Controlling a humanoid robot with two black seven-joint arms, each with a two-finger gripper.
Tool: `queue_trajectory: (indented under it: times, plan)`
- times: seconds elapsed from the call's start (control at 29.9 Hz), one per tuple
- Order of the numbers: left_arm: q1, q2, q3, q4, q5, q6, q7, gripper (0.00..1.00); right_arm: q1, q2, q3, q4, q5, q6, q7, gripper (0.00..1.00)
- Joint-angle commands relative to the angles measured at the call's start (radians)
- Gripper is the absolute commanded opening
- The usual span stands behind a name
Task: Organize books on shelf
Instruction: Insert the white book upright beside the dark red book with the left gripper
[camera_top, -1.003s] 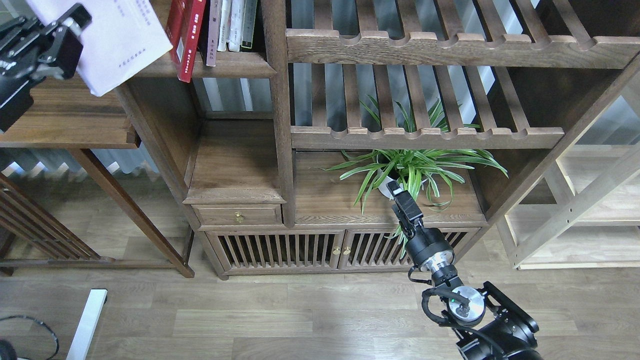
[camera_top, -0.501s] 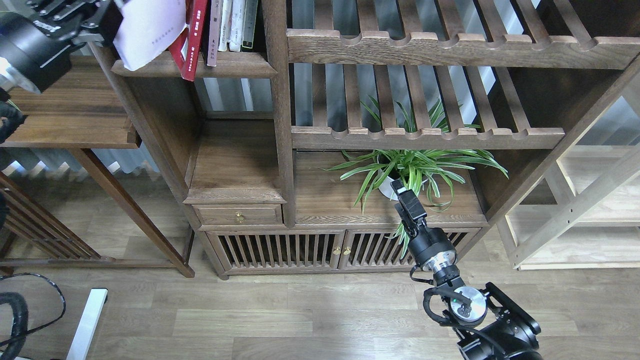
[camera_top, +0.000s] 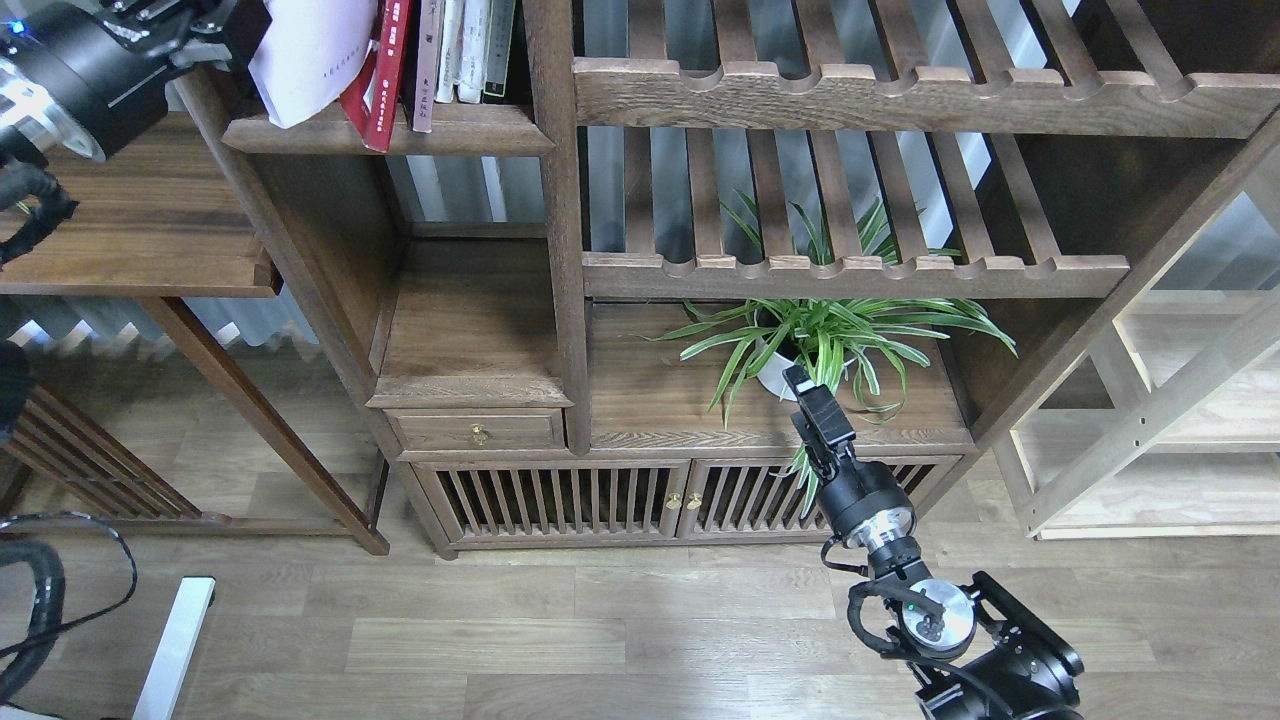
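My left gripper is at the top left, shut on the left edge of a thick white-lavender book. That book tilts, its lower corner resting on the dark-brown shelf, and it leans against the red books. A dark red book stands just left of the bright red one, mostly hidden. My right gripper hangs low in front of the potted plant, dark and narrow, so I cannot tell its fingers apart.
Thin pale-spined books fill the shelf's right end against the upright post. A spider plant sits on the cabinet top. Slatted shelves lie right, a side table left, a pale rack far right.
The left gripper carried the white book up and to the right, from over the side table onto the shelf beside the red book. The right arm barely shifted.
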Motion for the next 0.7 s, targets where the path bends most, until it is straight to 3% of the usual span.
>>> queue_trajectory:
  times: [0.0,0.23,0.67]
  plan:
    - [-0.049,0.0,0.02,0.063,0.0,0.0,0.0,0.03,0.0,0.0,0.0,0.001,0.003,0.0,0.0,1.0]
    - [-0.161,0.0,0.099,0.203,0.0,0.0,0.0,0.03,0.0,0.0,0.0,0.001,0.006,0.0,0.001,1.0]
    - [-0.218,-0.011,0.155,0.318,0.0,0.0,0.0,0.04,-0.02,0.0,0.0,0.003,0.007,0.0,0.001,1.0]
